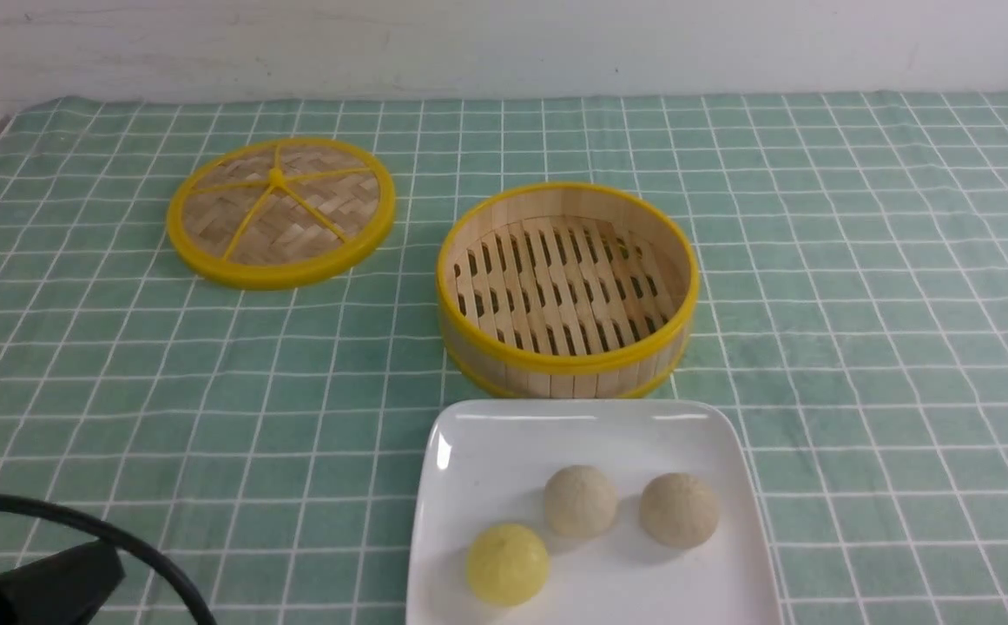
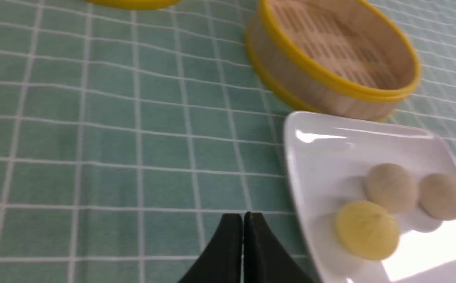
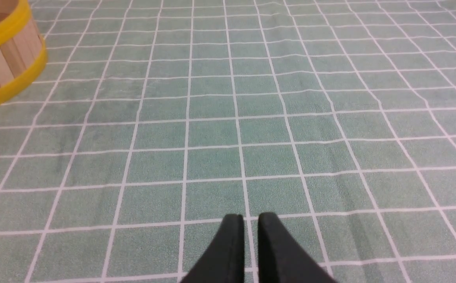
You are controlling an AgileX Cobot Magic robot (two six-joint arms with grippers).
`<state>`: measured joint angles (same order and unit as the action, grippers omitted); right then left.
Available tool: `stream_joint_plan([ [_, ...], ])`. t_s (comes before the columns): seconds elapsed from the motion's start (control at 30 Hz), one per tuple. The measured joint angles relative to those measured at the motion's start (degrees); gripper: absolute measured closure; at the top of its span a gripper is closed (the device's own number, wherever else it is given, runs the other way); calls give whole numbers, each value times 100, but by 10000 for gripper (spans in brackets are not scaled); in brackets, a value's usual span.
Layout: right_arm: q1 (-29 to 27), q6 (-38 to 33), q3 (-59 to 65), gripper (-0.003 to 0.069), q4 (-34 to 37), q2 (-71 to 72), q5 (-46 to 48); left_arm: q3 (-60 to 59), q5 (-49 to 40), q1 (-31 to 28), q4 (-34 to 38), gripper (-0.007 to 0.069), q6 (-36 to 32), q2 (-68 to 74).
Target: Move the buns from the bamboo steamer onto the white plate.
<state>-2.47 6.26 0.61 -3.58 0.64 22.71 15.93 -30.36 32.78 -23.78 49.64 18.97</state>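
Three buns [image 1: 580, 500] sit on the white plate [image 1: 486, 451] – two beige, one yellow. Bamboo steamer [image 1: 567, 291] just behind its far edge. Left end effector [image 2: 244, 220] pressed together; right end effector [image 3: 250, 222] slightly apart – both over bare table [image 3: 275, 118].

I see a green checked tablecloth [image 1: 121, 391] carrying a woven lid [image 1: 280, 211] upper left, the bamboo steamer [image 1: 567, 291] at centre, the white plate [image 1: 477, 451] below it.

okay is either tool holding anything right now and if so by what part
Nothing is held. The left tool is shut on nothing; the right tool shows a slight gap with only cloth beneath. All three buns lie on the white plate.
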Motion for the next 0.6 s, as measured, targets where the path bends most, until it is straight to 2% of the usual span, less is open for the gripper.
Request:
stream_joint_plan([
  [0.17,0,0,0,565,0,0,0,-482,79,-1307,210,587,-823,-525],
  [0.33,-1,0,0,559,0,0,0,-997,515,-2550,874,581,-2228,-1273],
  [0.43,-1,0,0,554,0,0,0,-1364,850,-3039,1235,580,-2786,-1535],
  [0.6,-1,0,0,548,0,0,0,-1735,955,-3439,1329,573,-3045,-1904],
])
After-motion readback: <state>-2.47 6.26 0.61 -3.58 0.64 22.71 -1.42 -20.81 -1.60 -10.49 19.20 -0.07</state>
